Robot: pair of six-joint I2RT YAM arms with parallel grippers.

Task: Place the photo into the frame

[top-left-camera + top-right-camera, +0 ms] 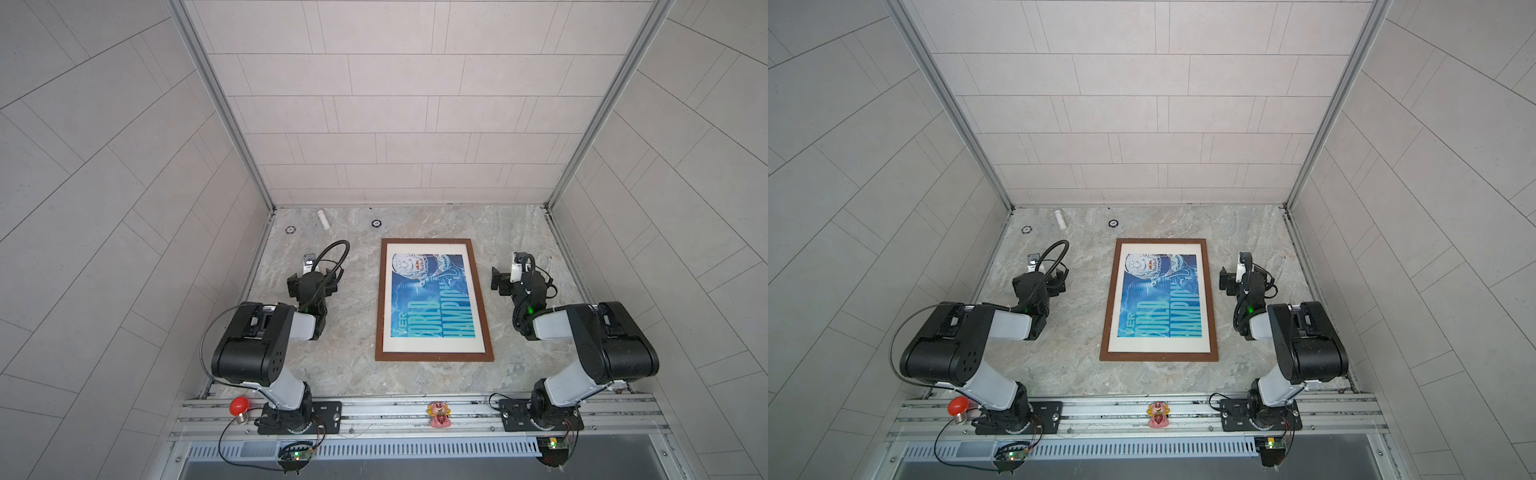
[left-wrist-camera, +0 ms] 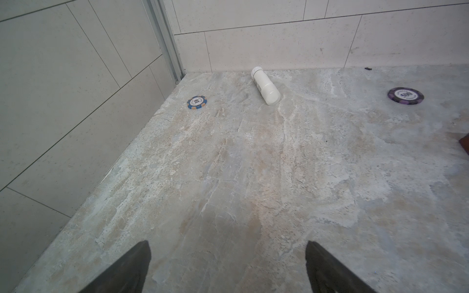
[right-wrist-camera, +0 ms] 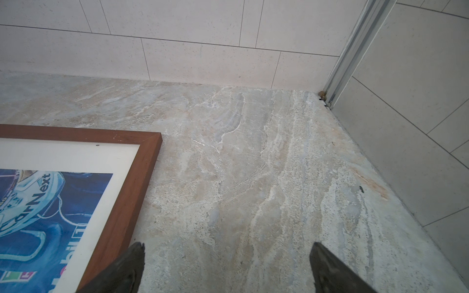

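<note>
Soft, even lighting with faint shadows, edges bowed by wide-angle lenses, slightly soft focus.

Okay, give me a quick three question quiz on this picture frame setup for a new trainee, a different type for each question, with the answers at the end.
1. True or false: the photo sits inside the frame, which lies flat on the table.
2. Near the back wall, what lies between the blue chip and the purple chip? A: a white tube. B: a pen. C: a cup.
3. Fill in: the left gripper and the right gripper are both ___ and hold nothing.

Key: 1 true; 2 A; 3 open.
</note>
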